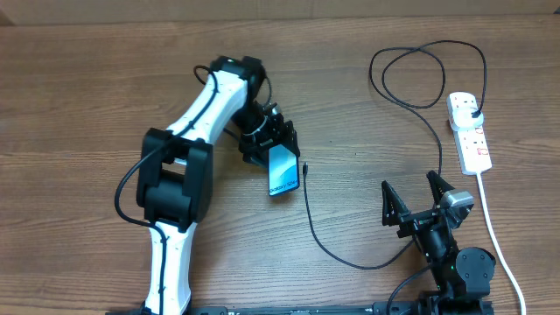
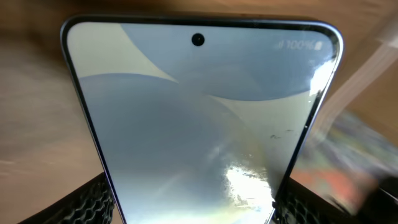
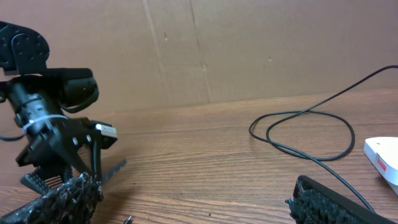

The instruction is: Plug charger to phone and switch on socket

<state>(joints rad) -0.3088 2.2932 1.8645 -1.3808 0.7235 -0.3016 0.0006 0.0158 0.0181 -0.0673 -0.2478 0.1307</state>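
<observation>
My left gripper [image 1: 273,144] is shut on the phone [image 1: 283,170], holding it by its upper end above the table, its light-blue screen facing up. In the left wrist view the phone [image 2: 199,124] fills the frame between my two fingers. The charger cable [image 1: 319,229] lies on the table; its connector tip [image 1: 307,167] rests just right of the phone, apart from it. The cable loops back to a white plug [image 1: 473,113] seated in the socket [image 1: 470,131], a white power strip at the far right. My right gripper [image 1: 416,192] is open and empty near the front right, and the cable also shows in its view [image 3: 298,127].
The strip's thick white cord [image 1: 500,248] runs down to the front edge at the right. A cardboard wall [image 3: 249,50] stands behind the table. The white strip corner [image 3: 382,155] shows at the right of the right wrist view.
</observation>
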